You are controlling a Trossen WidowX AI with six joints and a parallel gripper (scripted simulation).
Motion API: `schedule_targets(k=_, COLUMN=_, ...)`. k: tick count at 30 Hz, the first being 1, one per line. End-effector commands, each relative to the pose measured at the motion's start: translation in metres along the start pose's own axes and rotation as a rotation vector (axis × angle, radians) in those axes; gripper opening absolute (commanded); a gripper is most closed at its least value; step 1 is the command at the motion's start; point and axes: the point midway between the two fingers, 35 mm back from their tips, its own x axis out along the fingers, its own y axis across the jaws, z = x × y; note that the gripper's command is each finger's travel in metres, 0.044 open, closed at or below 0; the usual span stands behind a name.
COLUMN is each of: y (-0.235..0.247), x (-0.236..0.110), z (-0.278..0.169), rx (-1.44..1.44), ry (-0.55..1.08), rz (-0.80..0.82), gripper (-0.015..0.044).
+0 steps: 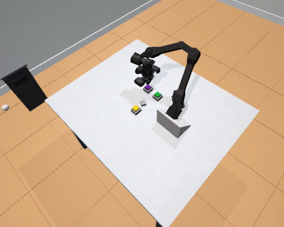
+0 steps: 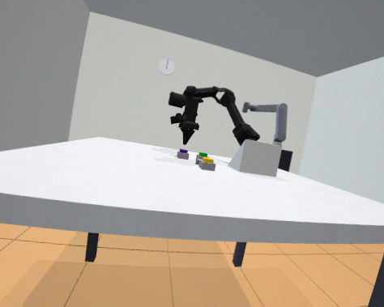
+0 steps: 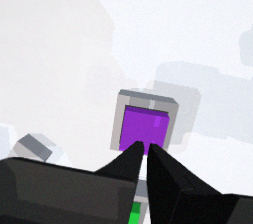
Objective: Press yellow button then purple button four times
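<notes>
My gripper (image 1: 148, 82) (image 2: 185, 143) (image 3: 144, 149) is shut and empty. Its tips hang a little above the purple button, with a gap between them in the exterior view. The purple button (image 1: 148, 87) (image 2: 183, 151) (image 3: 144, 128) stands raised in its grey housing; in the wrist view the fingertips overlap its lower edge. The yellow button (image 1: 135, 108) (image 2: 207, 160) sits on its own grey housing, raised, out of the wrist view.
A green button (image 1: 157, 94) (image 2: 203, 154) (image 3: 134, 214) stands between the purple one and the arm's base. A small grey block (image 1: 143, 103) (image 3: 34, 147) lies between the yellow and green buttons. The grey wedge mount (image 1: 168, 124) (image 2: 259, 158) carries the arm.
</notes>
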Motion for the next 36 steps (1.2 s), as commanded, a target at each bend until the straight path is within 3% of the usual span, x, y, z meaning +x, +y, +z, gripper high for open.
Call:
schedule_targets(k=1, y=0.0, x=0.002, z=-0.001, rx=0.005, ry=0.005, rz=0.005, gripper=0.002)
schedule_targets(k=19, y=0.0, x=0.031, z=-0.001, rx=0.005, ry=0.005, rz=0.004, gripper=0.002)
schedule_targets(k=36, y=0.0, x=0.032, z=-0.001, rx=0.005, ry=0.005, rz=0.003, gripper=0.002)
